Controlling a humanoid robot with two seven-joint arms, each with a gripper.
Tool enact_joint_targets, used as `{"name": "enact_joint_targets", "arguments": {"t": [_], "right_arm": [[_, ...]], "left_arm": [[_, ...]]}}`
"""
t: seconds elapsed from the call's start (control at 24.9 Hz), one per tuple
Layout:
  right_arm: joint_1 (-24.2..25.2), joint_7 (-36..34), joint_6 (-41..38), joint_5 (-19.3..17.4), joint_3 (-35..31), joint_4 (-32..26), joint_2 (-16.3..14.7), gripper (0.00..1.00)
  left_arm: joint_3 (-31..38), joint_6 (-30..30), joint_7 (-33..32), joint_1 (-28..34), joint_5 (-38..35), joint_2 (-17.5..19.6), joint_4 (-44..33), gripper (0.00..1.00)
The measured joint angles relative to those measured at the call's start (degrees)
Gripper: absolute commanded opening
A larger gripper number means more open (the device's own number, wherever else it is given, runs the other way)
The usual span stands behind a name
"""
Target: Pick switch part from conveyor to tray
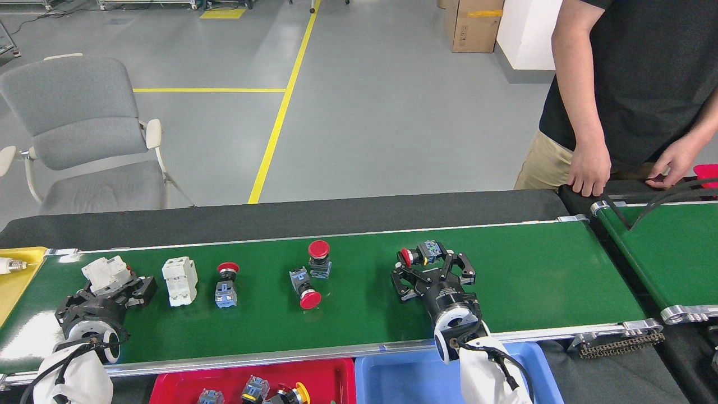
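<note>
The right gripper [433,268] is low over the conveyor [533,280], and its fingers [463,273] stand apart on both sides of a red-capped switch part [422,253], which lies on its side on the belt at the far end of the gripper. The fingers are not yet closed on it. The left gripper [112,286] is near the left end of the conveyor, with its fingers beside a white breaker block [104,273]; I cannot tell if they touch it.

The switch part looks like hard plastic, small and light, so it should not bend or break under a moderate squeeze. The round red cap is smooth and could slip or roll between the fingers. I judge the square body behind the cap is the better place to hold, because its flat sides give a stable contact. The blue tray [392,376] and the red tray [185,381] sit just at the near edge of the conveyor.
</note>
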Motion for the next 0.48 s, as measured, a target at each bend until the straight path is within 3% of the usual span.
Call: {"name": "enact_joint_targets", "arguments": {"t": [0.08, 0.12, 0.2, 0.24, 0.36, 0.48], "right_arm": [[4.0, -0.2, -5.0, 0.0, 0.2, -6.0, 0.0, 0.25], [5.6, -0.2, -7.1, 0.0, 1.1, -8.5, 0.0, 0.39], [8.0, -0.1, -10.3, 0.0, 5.7, -12.6, 0.0, 0.84], [8.6, 0.0, -11.2, 0.1, 8.6, -13.8, 0.0, 0.96], [9.1, 0.0, -12.4, 0.8, 17.1, -15.0, -0.4, 0.98], [9.2, 0.1, -12.8, 1.1, 20.4, -15.1, -1.9, 0.98]], "left_arm": [[-0.1, -0.2, 2.6, 0.8, 1.5, 0.0, -0.1, 0.09], [-0.2, -1.1, 3.8, 1.6, 1.8, -0.1, -0.7, 0.08], [-0.3, -3.9, 5.4, 3.4, 2.3, -0.4, -3.4, 0.08], [-0.4, -5.1, 5.8, 4.3, 2.8, -0.6, -5.2, 0.08], [-0.6, -8.2, 6.5, 6.8, 5.1, -1.3, -11.2, 0.07], [-1.6, -11.0, 6.8, 9.0, 6.1, -2.4, -17.2, 0.07]]}}
